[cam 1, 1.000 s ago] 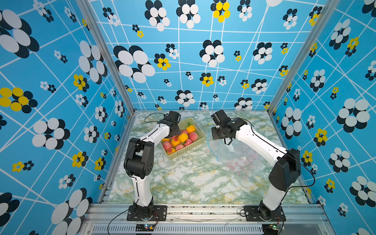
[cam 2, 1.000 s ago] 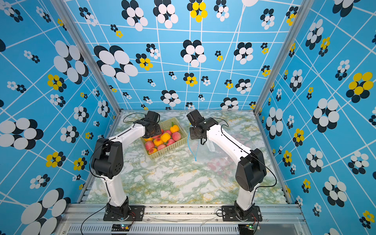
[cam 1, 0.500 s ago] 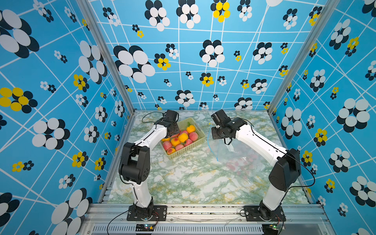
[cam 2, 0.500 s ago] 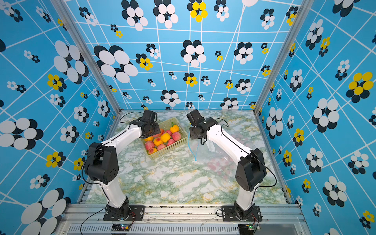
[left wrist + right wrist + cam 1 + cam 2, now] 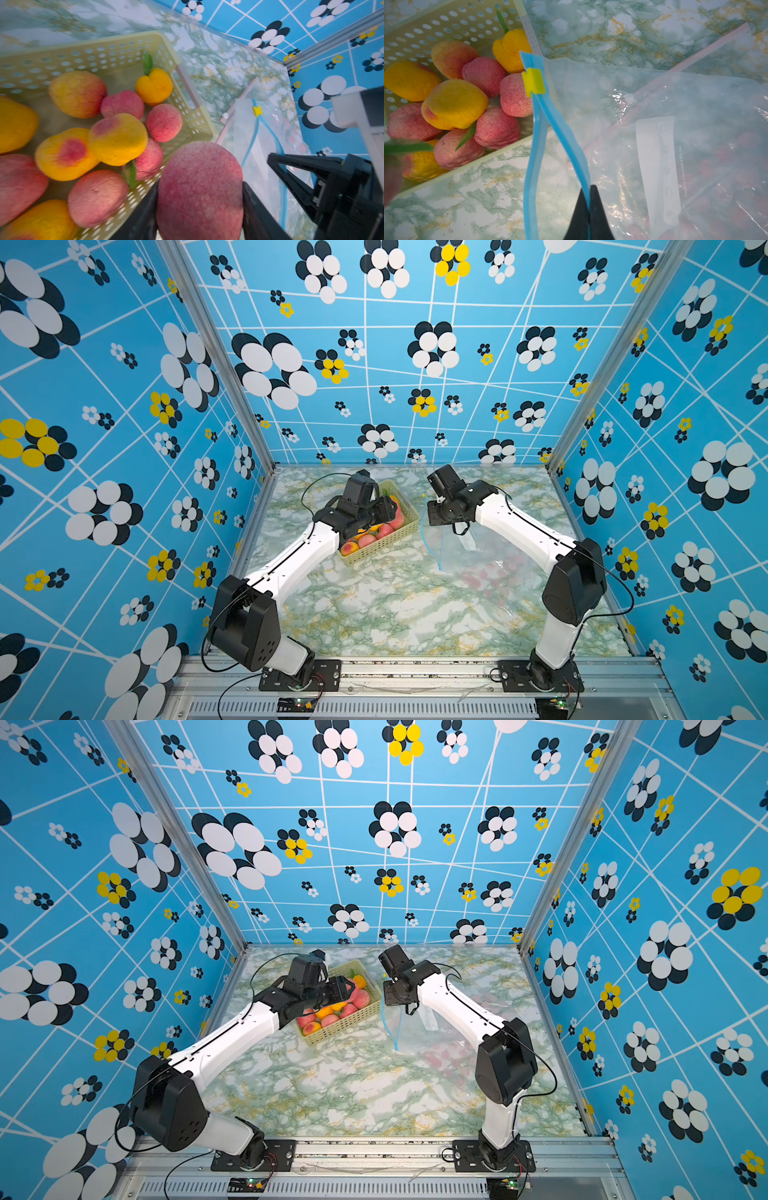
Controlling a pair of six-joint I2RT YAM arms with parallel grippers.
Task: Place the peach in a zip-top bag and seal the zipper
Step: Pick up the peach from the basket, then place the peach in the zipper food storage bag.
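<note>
In both top views, the left end effector (image 5: 386,509) is positioned over the basket (image 5: 376,549), while the zip-top bag (image 5: 486,572) is held up by the right end effector (image 5: 458,528). In the left wrist view, the peach (image 5: 199,191) is clamped between half-spread jaws above the basket's rim, near the bag. In the right wrist view, its jaws are pinched shut on the blue zipper strip (image 5: 560,133).

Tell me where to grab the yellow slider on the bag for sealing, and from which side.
Pinch the yellow slider across its flat faces, straddling the blue zipper track. It sits at the track's joined end near the basket, so likely come from above on the bag side. The right end effector pinches one strip, lifting the track on edge.
</note>
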